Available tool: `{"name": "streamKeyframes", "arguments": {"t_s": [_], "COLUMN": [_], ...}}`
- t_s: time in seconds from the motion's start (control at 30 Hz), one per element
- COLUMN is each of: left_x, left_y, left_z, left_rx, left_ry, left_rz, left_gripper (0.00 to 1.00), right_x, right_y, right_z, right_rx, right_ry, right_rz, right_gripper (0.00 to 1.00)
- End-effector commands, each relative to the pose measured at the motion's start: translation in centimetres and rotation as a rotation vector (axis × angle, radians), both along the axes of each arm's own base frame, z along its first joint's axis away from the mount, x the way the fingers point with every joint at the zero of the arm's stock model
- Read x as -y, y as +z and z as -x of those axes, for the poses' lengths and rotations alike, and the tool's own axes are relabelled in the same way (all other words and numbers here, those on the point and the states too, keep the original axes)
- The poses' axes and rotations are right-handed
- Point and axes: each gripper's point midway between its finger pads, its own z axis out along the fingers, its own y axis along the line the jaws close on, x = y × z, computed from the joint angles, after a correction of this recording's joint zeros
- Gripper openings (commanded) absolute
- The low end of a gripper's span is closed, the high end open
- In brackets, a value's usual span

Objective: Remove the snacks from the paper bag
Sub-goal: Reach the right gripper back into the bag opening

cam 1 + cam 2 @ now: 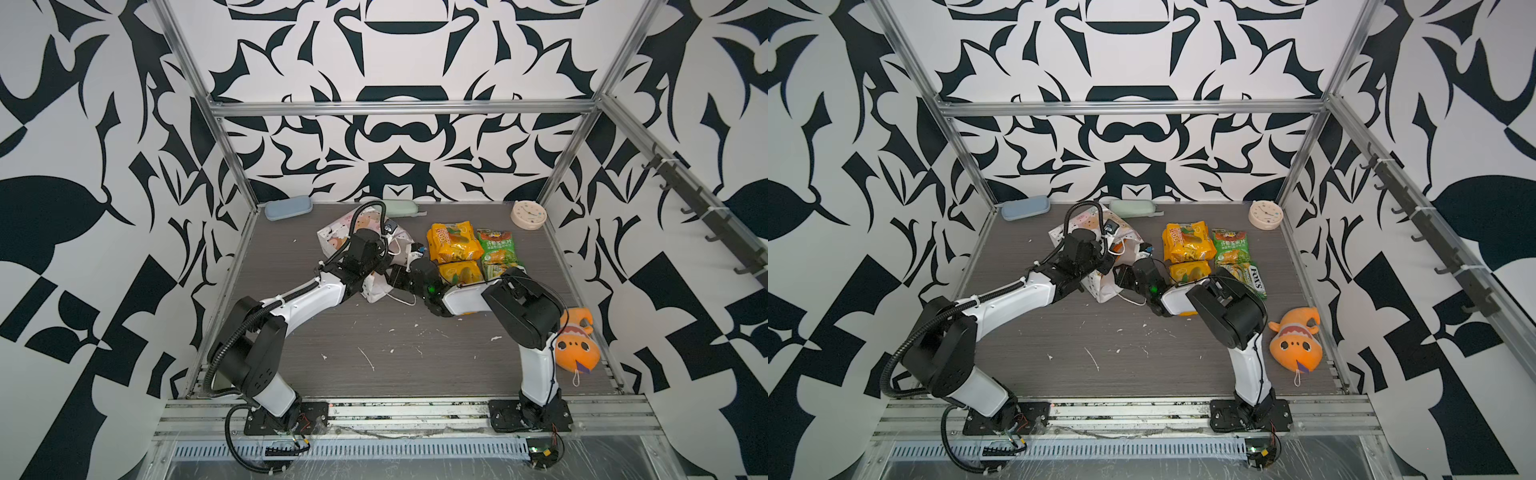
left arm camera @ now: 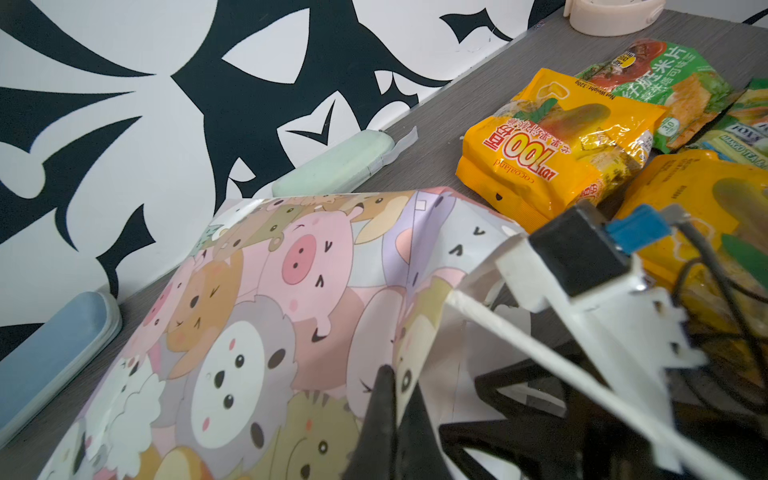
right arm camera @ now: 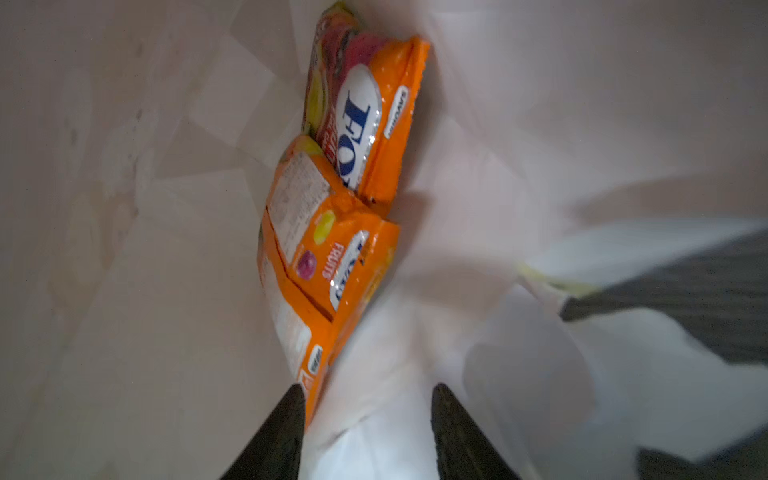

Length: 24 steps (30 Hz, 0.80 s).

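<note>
The left gripper (image 2: 399, 386) is seen pinched shut on the rim of the paper bag (image 2: 266, 316), which is laid on its side on the table (image 1: 374, 353). The right gripper (image 3: 370, 388) is reached into the bag's mouth, fingers apart, with nothing held. Two orange packets (image 3: 332, 249) are lodged inside, the nearer just beside one finger. Two yellow-orange packets (image 1: 453, 243) and two green packets (image 1: 494, 245) are laid beside the bag, partly covered by the right arm (image 1: 465, 297). The bag's interior is blurred.
</note>
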Motion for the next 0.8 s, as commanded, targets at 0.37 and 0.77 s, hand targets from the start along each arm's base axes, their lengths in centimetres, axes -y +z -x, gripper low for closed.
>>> {"name": "streamKeyframes", "arguments": {"t_s": [0.37,0.77], "left_x": [0.9,1.5], "left_y": [2.6,2.6], "left_z": [0.4,0.7], "left_rx": [0.032,0.031], "left_ry": [-0.026,-0.055], "left_rz": [0.055,0.074], "left_gripper": [0.00,0.00], "right_x": [-2.2,-5.3], "right_y": [1.5,0.0], "right_z": [-4.3,-6.9], "right_rx": [0.013,0.043], "right_ry": [-0.163,-0.142], "right_rz": [-0.098,-0.190], "right_gripper": [0.62,0.49]}}
